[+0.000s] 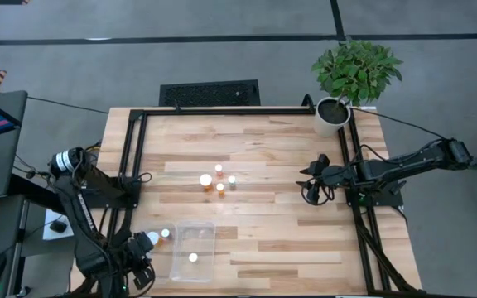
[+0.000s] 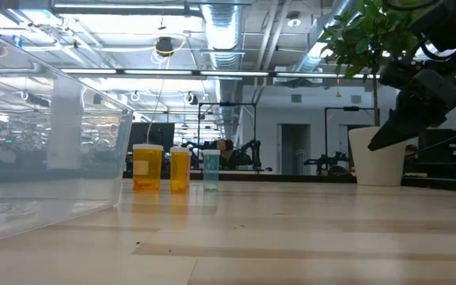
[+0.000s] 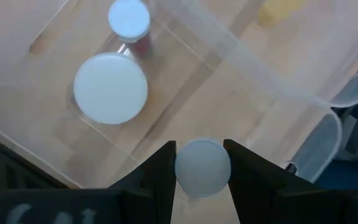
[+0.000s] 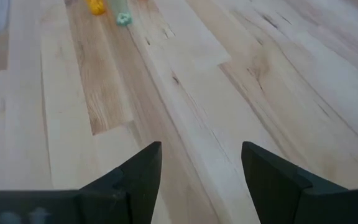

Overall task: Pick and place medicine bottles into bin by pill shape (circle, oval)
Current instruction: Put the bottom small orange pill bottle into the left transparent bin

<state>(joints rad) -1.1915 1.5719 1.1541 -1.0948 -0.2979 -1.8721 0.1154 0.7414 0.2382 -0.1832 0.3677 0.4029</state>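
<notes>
My left gripper (image 3: 202, 171) is at the table's near left, over the inside of the left one of two clear bins (image 1: 193, 248), and is shut on a white-capped bottle (image 3: 202, 168). Two white-capped bottles, one large (image 3: 110, 87) and one small (image 3: 129, 18), stand inside that bin. Several more bottles stand on their bases at mid-table: a large one (image 1: 205, 180), a small orange one, a small red one and a teal one (image 1: 232, 180). My right gripper (image 4: 201, 174) is open and empty above bare wood on the right side of the table (image 1: 309, 184). My left gripper pinches the bottle's white cap (image 3: 194, 186) between its two fingers, one on each side of the cap. The cap's top faces the wrist camera and hides the body. The bottle is over the inside of the left bin; whether it touches anything below I cannot tell.
A potted plant (image 1: 338, 103) stands at the far right corner. A black frame runs along the table's left (image 1: 131, 157), far and right edges. There is open wood between the bins and the right arm.
</notes>
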